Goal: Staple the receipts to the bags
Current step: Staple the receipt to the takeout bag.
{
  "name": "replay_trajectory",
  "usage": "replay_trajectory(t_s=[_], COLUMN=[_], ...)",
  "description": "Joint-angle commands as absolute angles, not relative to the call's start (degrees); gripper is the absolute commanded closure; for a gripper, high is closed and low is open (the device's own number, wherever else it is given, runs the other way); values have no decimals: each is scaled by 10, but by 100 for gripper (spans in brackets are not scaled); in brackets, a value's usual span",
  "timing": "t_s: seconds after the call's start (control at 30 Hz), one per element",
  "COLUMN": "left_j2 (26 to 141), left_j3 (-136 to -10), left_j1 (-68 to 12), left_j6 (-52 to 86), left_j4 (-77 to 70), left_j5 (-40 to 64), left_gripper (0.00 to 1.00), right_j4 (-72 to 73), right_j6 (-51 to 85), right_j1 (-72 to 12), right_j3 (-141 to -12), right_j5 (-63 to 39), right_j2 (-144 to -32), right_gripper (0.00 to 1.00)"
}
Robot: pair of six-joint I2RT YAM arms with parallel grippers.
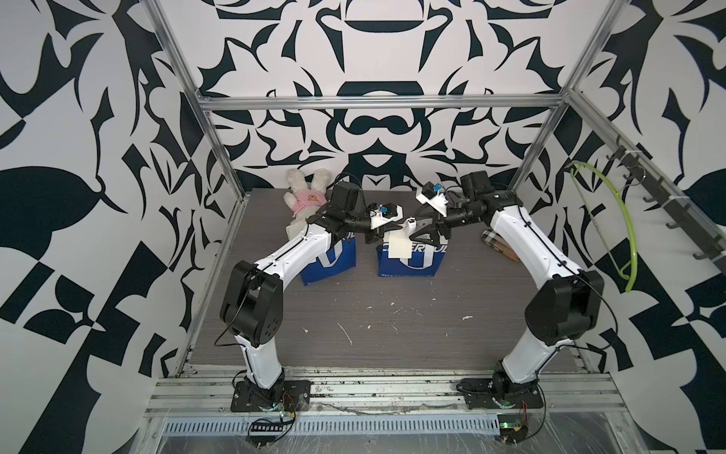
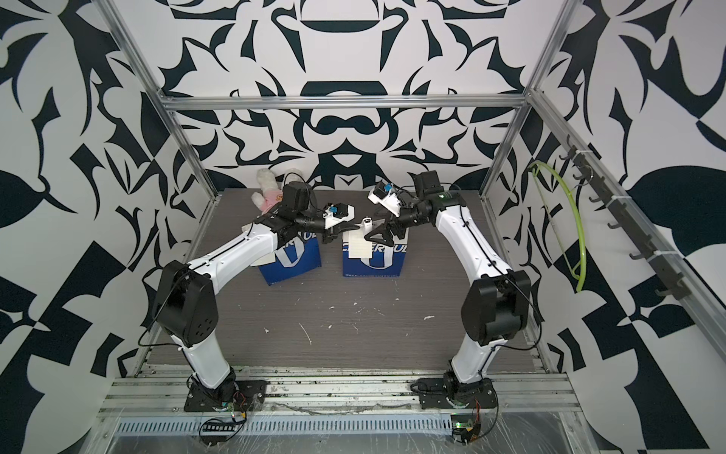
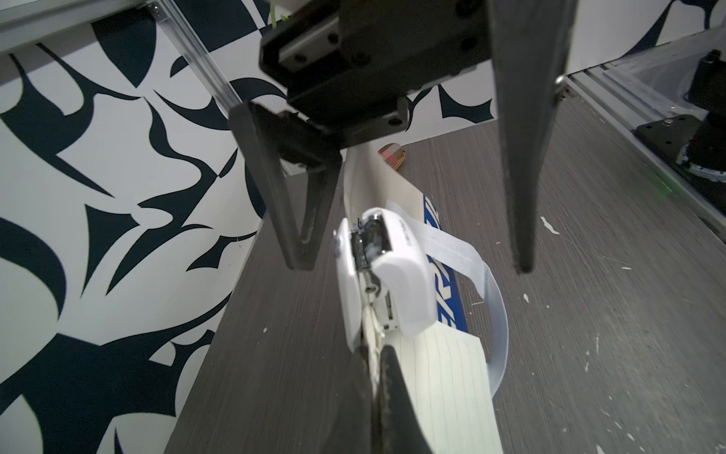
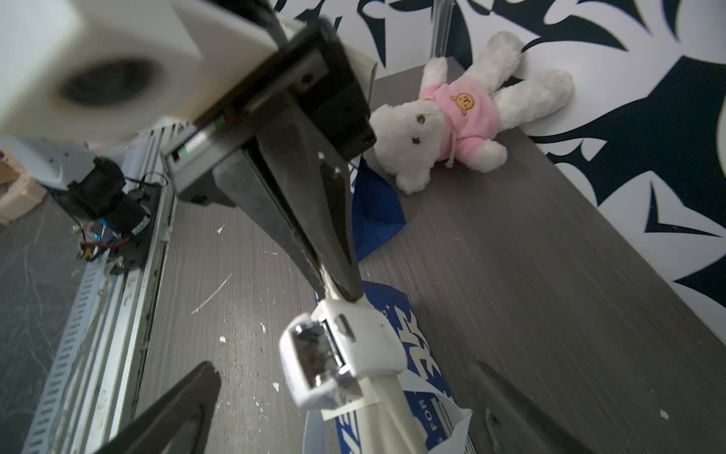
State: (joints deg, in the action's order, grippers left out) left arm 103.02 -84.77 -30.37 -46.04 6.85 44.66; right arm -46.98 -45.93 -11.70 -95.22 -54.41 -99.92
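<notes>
A white stapler (image 1: 409,225) sits over the cream top edge of a blue-and-cream paper bag (image 1: 428,263), on a grey table (image 1: 373,326). The stapler stands upright across that edge, one jaw on each side of it. Its mouth points down over the edge and its open metal back end points up. A lined cream receipt (image 1: 398,247) lies against the bag's face. Its long side runs from under the stapler toward the bag's blue bottom.

Both arms rise from their bases, bend at the elbow and angle inward, so the two wrists meet at the stapler. The left gripper's fingers (image 3: 396,401) are pressed together on the bag's top edge, right at the stapler. Whether they also pinch the receipt cannot be told. The right gripper's fingers (image 3: 522,177) are spread wide, one on each side of the stapler, touching neither side.

A white ribbon handle (image 3: 471,267) loops out beside the stapler. A second bag (image 1: 326,271) lies on the left gripper's side of the stapler, apart from the first, with its upper half hidden under the left arm. A plush toy (image 1: 304,200) in pink lies farther from the stapler on that same side, partly covered by the arm. Whether the stapled bag's top edge is raised off the table is hard to make out.
</notes>
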Motion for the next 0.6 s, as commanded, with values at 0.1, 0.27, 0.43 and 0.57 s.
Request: replay_trajectory(t_s=[0.1,0.27,0.43,0.57], left_j2=[1030,1041,1047,1047], left_j3=[-862,-874,-888,-886], left_j1=[-298,-297,-297,-297], left_j6=[-493,-492,-497,-499], left_j4=[142,143,155,156], left_j5=[465,452,450,449], left_gripper=[100,100,100,100], right_j4=[-584,-633,-566,-556], right_j6=[-639,-698,-676,-669], right_j1=[-120,-153,-177,-182], right_j3=[-1034,-1039,-1012,-1012], right_j5=[-568,-505,-450,-441], right_j2=[-1019,-1030,-1010,-1005], right_gripper=[4,8,10,19])
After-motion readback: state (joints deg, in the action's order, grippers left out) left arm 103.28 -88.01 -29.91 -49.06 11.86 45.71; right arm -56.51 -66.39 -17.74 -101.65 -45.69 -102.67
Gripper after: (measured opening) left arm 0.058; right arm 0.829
